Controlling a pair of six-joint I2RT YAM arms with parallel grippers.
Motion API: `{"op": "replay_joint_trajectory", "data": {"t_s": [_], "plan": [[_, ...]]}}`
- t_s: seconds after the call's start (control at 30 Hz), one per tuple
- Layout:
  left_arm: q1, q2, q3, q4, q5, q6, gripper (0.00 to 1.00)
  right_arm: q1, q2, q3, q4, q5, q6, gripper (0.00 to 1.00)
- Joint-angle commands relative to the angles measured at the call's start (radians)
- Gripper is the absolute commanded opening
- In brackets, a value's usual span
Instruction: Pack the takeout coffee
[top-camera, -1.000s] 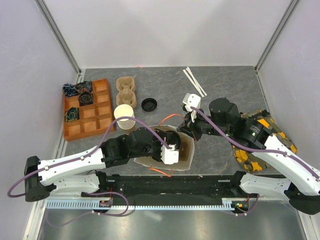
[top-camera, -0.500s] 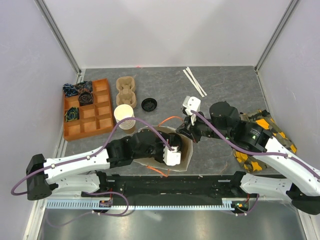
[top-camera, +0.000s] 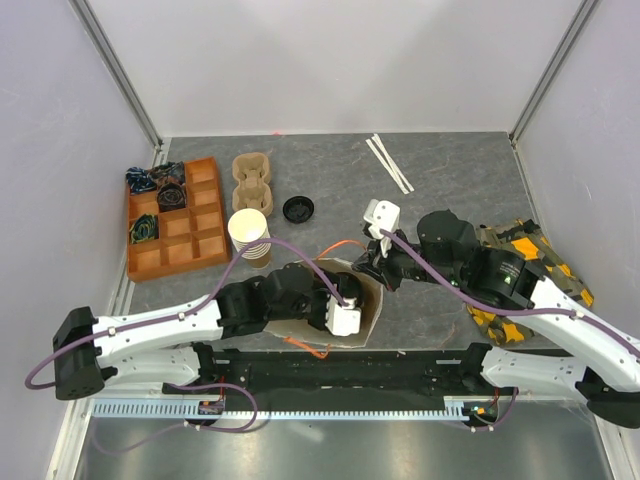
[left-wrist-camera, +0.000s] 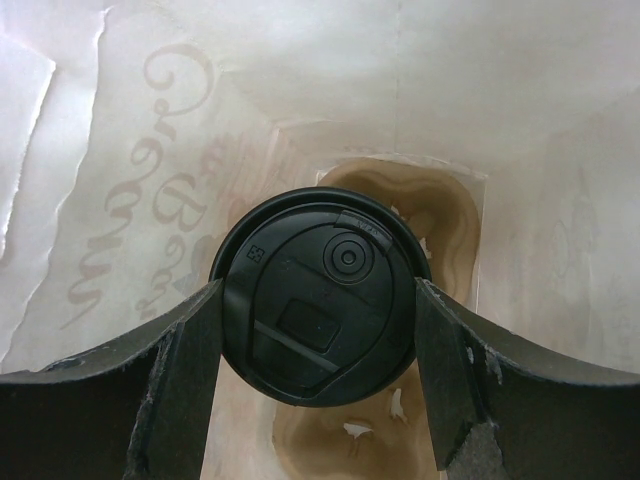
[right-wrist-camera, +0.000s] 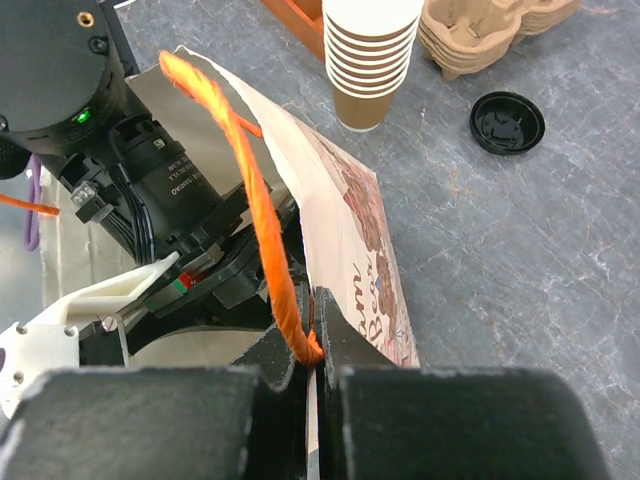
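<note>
Left gripper (left-wrist-camera: 318, 335) grips the takeout coffee (left-wrist-camera: 318, 295) between its fingers, inside the paper bag (left-wrist-camera: 200, 120).

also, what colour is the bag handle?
Orange. The handle shows best in the right wrist view.

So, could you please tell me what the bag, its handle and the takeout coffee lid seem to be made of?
Bag: probably thin paper, matte, creased, with brown print.
Handle: looks like twisted orange paper cord, fibrous strands showing.
Takeout coffee lid: likely moulded black plastic, faint sheen, embossed marks.
</note>
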Motion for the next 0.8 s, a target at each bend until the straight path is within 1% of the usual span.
{"op": "replay_joint_trajectory", "data": {"t_s": [0.0,0.23,0.37,0.57,0.7,0.77], "plan": [[-0.007,-0.033,0.036,-0.019,0.042,-0.035,0.2,0.027,-0.023,0.007,0.073,0.052,-0.031,0.0],[-0.019,-0.1,0.044,-0.061,0.039,-0.034,0.2,0.059,-0.033,0.007,0.1,0.124,-0.087,0.0],[-0.022,-0.094,0.062,-0.061,0.026,-0.048,0.2,0.081,-0.034,-0.002,0.116,0.173,-0.142,0.0],[-0.022,-0.07,0.075,-0.075,0.0,-0.124,0.2,0.124,-0.048,-0.039,0.159,0.223,-0.233,0.0],[-0.022,-0.031,0.079,-0.061,-0.04,-0.187,0.2,0.147,-0.054,-0.054,0.163,0.225,-0.238,0.0],[-0.022,-0.027,0.067,-0.026,-0.057,-0.196,0.2,0.153,-0.056,-0.062,0.163,0.225,-0.235,0.0]]}}
